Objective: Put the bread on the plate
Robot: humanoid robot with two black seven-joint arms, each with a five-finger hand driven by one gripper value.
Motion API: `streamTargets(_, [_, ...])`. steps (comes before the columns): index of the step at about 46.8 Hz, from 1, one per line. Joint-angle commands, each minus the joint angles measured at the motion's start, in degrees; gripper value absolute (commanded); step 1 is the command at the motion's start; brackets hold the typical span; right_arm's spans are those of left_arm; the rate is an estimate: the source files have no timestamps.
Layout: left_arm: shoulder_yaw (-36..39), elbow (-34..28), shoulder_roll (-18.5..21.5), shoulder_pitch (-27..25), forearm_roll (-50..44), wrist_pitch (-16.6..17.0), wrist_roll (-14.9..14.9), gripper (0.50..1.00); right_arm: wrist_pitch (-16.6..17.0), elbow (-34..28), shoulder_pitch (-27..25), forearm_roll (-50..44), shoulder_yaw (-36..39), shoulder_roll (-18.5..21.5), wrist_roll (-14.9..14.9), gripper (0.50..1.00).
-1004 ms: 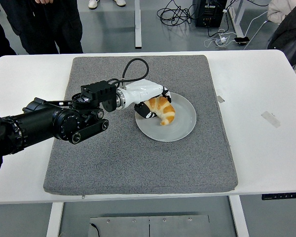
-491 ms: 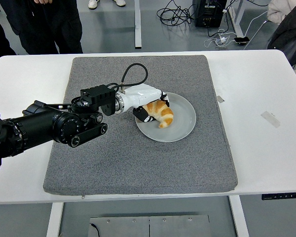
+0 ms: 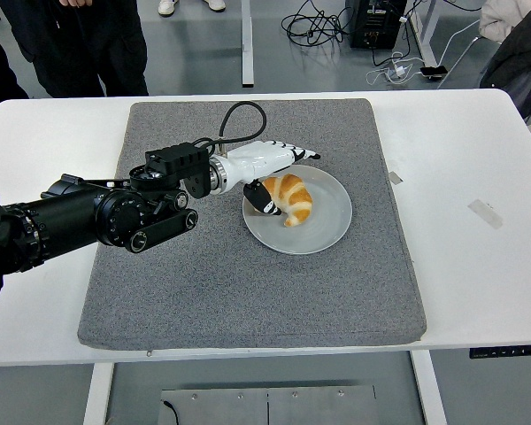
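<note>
**Release step: bread on plate**

Golden-brown curved croissant-shaped bread point(image 3: 288, 198) lies on the round grey plate point(image 3: 327, 221), left of centre, atop the grey felt mat point(image 3: 248, 283). White-and-black left hand point(image 3: 267, 168) sits at the plate's left rim, fingers spread, thumb beside the bread, gripping nothing. Placement looks done; next move calls for a clean retreat without nudging the bread.

**What my head camera leaves hidden**

I cannot see the left rim of the round grey plate point(image 3: 323, 232); my white left robot hand point(image 3: 270, 168) covers it. Its black thumb hides the left end of the golden-brown croissant point(image 3: 288, 197), so contact there is unclear to me. My black left arm point(image 3: 62, 226) runs off the left edge. People standing beyond the white desk point(image 3: 478, 159) are cropped at the top.
</note>
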Motion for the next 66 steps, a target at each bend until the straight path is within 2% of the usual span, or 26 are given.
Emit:
streamTargets(1, [-0.7, -1.0, 0.0, -1.2, -2.4, -1.2, 0.1, 0.974, 0.0, 0.0, 0.0, 0.0, 0.0, 0.0, 0.0, 1.000])
streamTargets(11, [-3.5, -4.7, 0.0, -6.3, -12.4, -6.7, 0.4, 0.975, 0.0, 0.0, 0.0, 0.0, 0.0, 0.0, 0.0, 1.000])
streamTargets(20, [-6.6, -4.4, 0.1, -7.9, -20.6, -7.1, 0.0, 0.975, 0.0, 0.1, 0.0, 0.0, 0.0, 0.0, 0.0, 1.000])
streamTargets(28, [-11.4, -3.8, 4.7, -7.0, -28.6, -7.2, -0.1, 0.977, 0.0, 0.0, 0.0, 0.0, 0.0, 0.0, 0.0, 1.000])
streamTargets(33, [-16.9, -3.3, 8.4, -5.6, -35.1, -7.3, -0.2, 0.977, 0.0, 0.0, 0.0, 0.0, 0.0, 0.0, 0.0, 1.000])
streamTargets(39, [-23.3, -0.6, 12.8, -2.3, -40.7, -7.8, -0.2, 0.977, 0.0, 0.1, 0.0, 0.0, 0.0, 0.0, 0.0, 1.000])
streamTargets(44, [-30.3, 3.2, 15.3, 1.7, -45.7, -11.4, 0.0, 0.977, 0.0, 0.1, 0.0, 0.0, 0.0, 0.0, 0.0, 1.000])
streamTargets(50, [-37.0, 11.6, 15.1, 4.7, -48.7, -15.9, 0.2, 0.977, 0.0, 0.0, 0.0, 0.0, 0.0, 0.0, 0.0, 1.000])
streamTargets(56, [-42.1, 16.1, 14.9, 6.7, -50.3, -20.8, 0.2, 0.977, 0.0, 0.0, 0.0, 0.0, 0.0, 0.0, 0.0, 1.000])
streamTargets(62, [-44.5, 18.8, 14.3, 7.1, -52.6, -22.2, 0.7, 0.977, 0.3, 0.3, 0.0, 0.0, 0.1, 0.0, 0.0, 1.000])
streamTargets(66, [-44.4, 18.8, 13.8, 7.6, -53.6, -22.2, 0.7, 0.977, 0.3, 4.9, 0.1, 0.0, 0.2, 0.0, 0.0, 1.000])
